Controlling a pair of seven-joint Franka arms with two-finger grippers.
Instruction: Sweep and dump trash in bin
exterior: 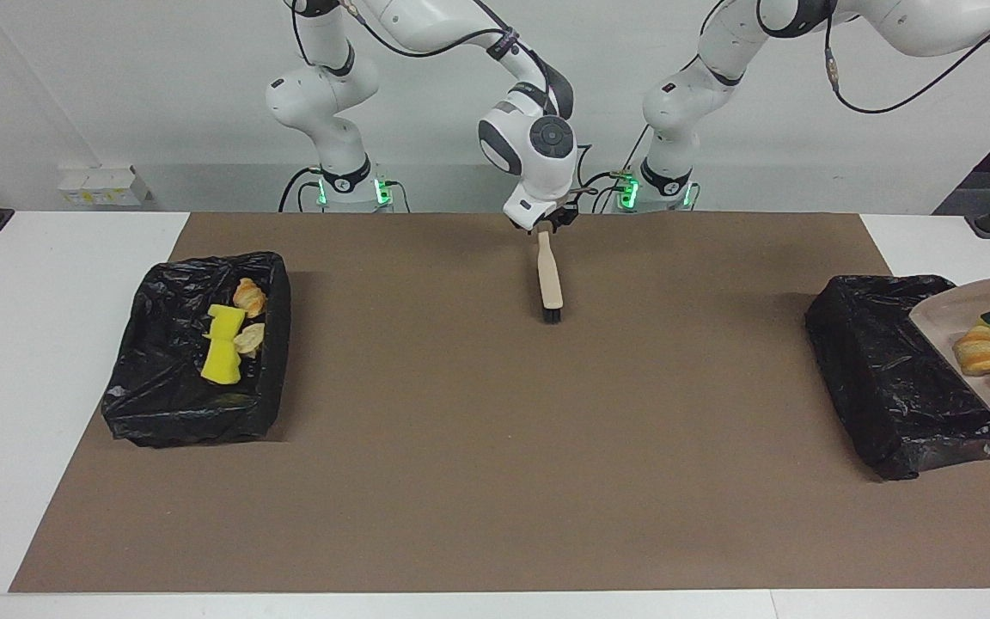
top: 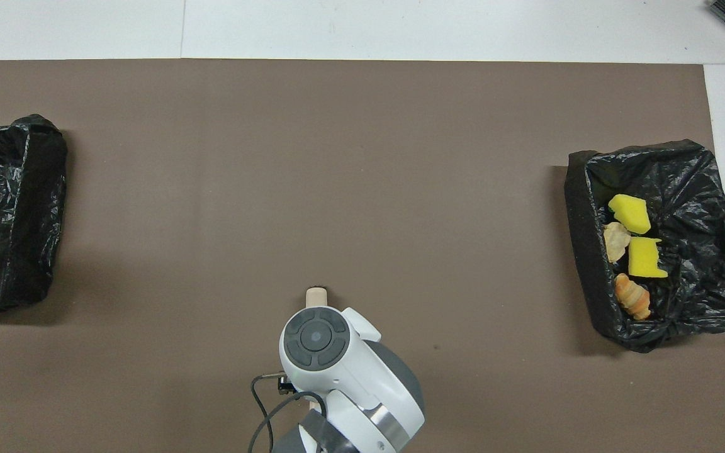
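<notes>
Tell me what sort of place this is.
Most likely a robotics lab set up for a cleaning test. Two white robot arms are mounted at a white table covered by a brown mat, with two black-bagged bins and foam food scraps.

You have open brown mat (exterior: 461,447) either side of the right gripper (exterior: 548,225); only the brush (exterior: 550,279) lies beneath it.
</notes>
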